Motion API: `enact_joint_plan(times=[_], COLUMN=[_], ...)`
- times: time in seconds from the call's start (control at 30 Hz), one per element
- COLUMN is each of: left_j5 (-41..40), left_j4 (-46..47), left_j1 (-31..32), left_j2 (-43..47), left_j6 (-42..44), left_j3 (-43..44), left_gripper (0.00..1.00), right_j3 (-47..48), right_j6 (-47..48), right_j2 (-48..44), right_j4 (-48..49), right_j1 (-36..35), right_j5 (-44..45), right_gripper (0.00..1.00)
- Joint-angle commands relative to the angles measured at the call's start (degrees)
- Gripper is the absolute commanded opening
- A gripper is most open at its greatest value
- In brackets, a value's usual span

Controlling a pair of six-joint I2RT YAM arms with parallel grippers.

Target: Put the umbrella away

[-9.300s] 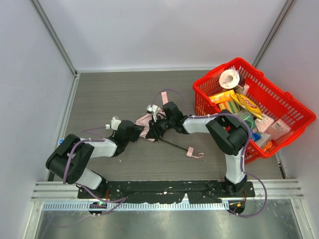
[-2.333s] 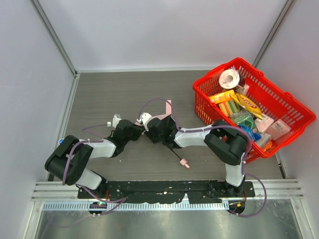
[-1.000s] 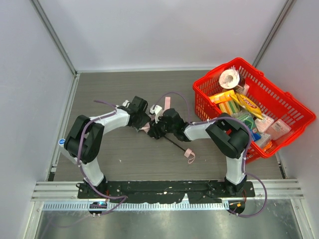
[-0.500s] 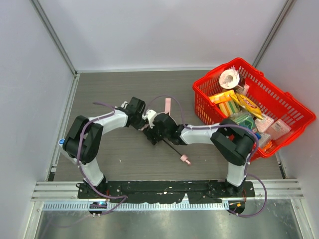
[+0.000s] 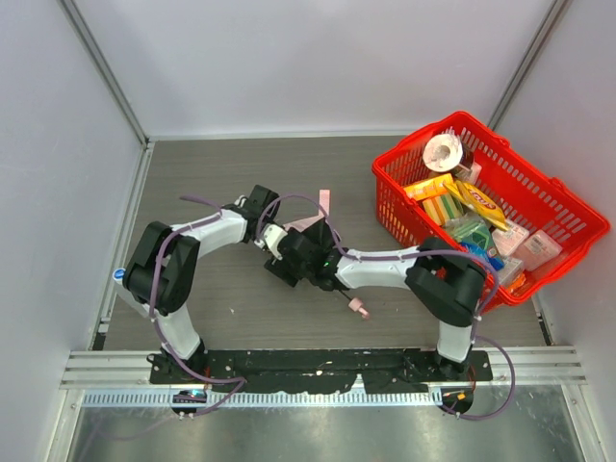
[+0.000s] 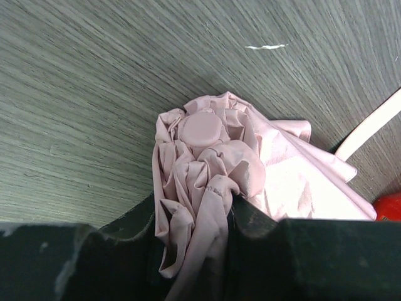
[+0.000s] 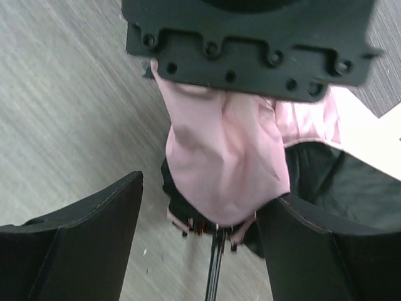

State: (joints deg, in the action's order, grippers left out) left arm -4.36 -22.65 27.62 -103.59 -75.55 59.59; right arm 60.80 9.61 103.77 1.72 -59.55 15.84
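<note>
Top view first. Spotting the umbrella (image 5: 308, 224) near the middle of the bench (image 5: 192, 173), well apart from the red basket (image 5: 568, 223) in the far right corner. Lying on a slant: canopy (image 5: 306, 222) toward the far left, handle (image 5: 357, 308) toward the near edge, black shaft (image 5: 339, 289) along that same long axis and not yet collapsed. Crowding over the canopy, close together, the left gripper (image 5: 274, 223) and right gripper (image 5: 289, 262).

Over to the left wrist. Pinching a bunch of pink canopy (image 6: 207, 163) between nearly closed jaws — a firm hold by the look of it, with the crumpled round cap pointing toward the camera and bare bench behind.

Now the right wrist. Standing wide open, with one finger either side of the hanging canopy (image 7: 222, 157), not clamping it and holding nothing. Catching the shaft (image 7: 216, 260) just below and the left gripper's black body above.

Reading the step as gathering and bundling the canopy, with stowing not yet begun. Next, most likely: close the right jaws around the bundle or the shaft, then open the left jaws to let go of the canopy. Cannot tell where the umbrella is meant to end up.
</note>
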Motion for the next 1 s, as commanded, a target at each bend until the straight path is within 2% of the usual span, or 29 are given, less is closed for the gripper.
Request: enact_joint_plan(times=[0.0,0.13,0.2,0.23,0.27,0.3,0.33,0.37,0.4,0.43,0.47,0.53,0.6,0.67,0.73,0.8,0.97], left_j5=[-0.65,1.02,0.32,0.06,-0.12,0.05,0.14,0.14,0.14,0.05,-0.12,-0.12,-0.91,-1.88,-2.58,-3.89,-3.73], left_j4=[-21.99,-21.03,-20.59,-20.07,-19.63,-19.10,-18.66,-18.04,-17.52,-16.64,-15.85,-12.87,-8.83,-3.39,1.72,2.88,6.91], left_j1=[0.51,0.51,0.60,0.60,0.60,0.60,0.51,0.51,0.51,0.60,0.60,0.51,0.51,0.51,0.51,0.51,0.51], left_j2=[-9.44,-8.91,-7.42,-6.63,-5.58,-4.79,-4.00,-3.29,-2.85,-2.15,-1.45,0.92,5.04,10.23,15.24,17.97,18.87], left_j6=[3.48,2.16,1.72,1.72,1.72,1.72,1.72,1.63,1.72,1.72,1.55,1.19,1.80,2.94,3.21,3.65,5.23], left_j3=[-8.17,-9.49,-9.93,-10.37,-10.72,-10.99,-11.16,-11.25,-11.34,-11.52,-11.86,-13.09,-14.76,-17.56,-20.56,-21.80,-25.13], left_gripper=[0.00,0.00,0.00,0.00,0.00,0.00,0.00,0.00,0.00,0.01,0.14,0.47,0.69,0.99,1.00,1.00,1.00], right_j3=[3.97,6.70,3.74,2.67,0.66,-0.06,-1.37,-2.34,-3.83,-4.71,-6.11,-9.01,-11.38,-13.15,-13.95,-14.91,-16.33], right_j6=[2.52,0.95,-0.90,-2.38,-3.36,-4.84,-5.82,-7.65,-8.37,-9.59,-9.61,-12.76,-14.25,-16.10,-17.94,-21.27,-30.16], right_j2=[6.34,11.97,12.86,12.87,12.95,13.04,13.13,12.95,12.78,12.43,12.25,11.55,10.67,9.79,9.27,9.09,10.49], right_j4=[6.63,5.67,6.19,7.59,8.38,9.26,9.79,11.28,12.25,14.00,14.89,18.14,22.44,25.16,26.93,29.64,36.95], right_j1=[-0.30,-0.04,0.31,0.66,0.84,1.53,1.80,2.68,3.03,3.56,3.82,4.35,5.32,7.07,8.39,10.40,14.81], right_j5=[4.73,8.07,8.69,7.90,7.37,5.89,5.00,3.17,0.71,-0.70,-2.72,-6.14,-10.45,-14.57,-19.95,-26.18,-42.52], right_gripper=[0.76,0.64,0.51,0.41,0.36,0.25,0.19,0.05,0.01,0.01,0.01,0.01,0.01,0.01,0.01,0.01,0.01])
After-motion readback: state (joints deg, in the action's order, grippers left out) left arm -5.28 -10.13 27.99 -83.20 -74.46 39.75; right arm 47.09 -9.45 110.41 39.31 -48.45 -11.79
